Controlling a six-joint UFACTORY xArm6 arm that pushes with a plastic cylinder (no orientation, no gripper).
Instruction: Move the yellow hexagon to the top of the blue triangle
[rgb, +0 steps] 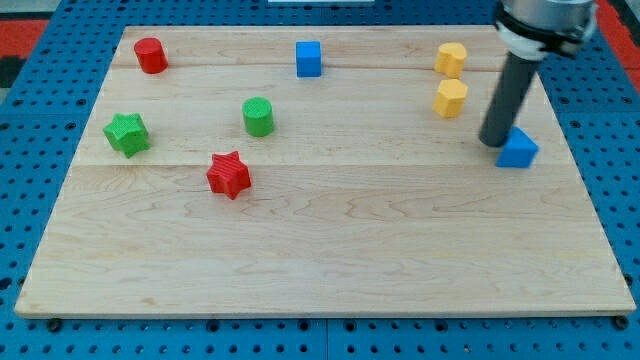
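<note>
Two yellow blocks sit at the view's upper right: one (452, 59) near the top edge and a yellow hexagon (451, 98) just below it. The blue triangle (519, 150) lies at the right, below and to the right of them. My tip (494, 141) rests on the board right at the blue triangle's left side, touching or nearly touching it, and to the lower right of the yellow hexagon. The dark rod rises from there toward the view's top right.
A blue cube (309, 59) sits at top centre, a red cylinder (151, 55) at top left, a green cylinder (258, 116) and a green star (126, 134) at the left, a red star (229, 175) below them. The wooden board (320, 260) lies on a blue pegboard.
</note>
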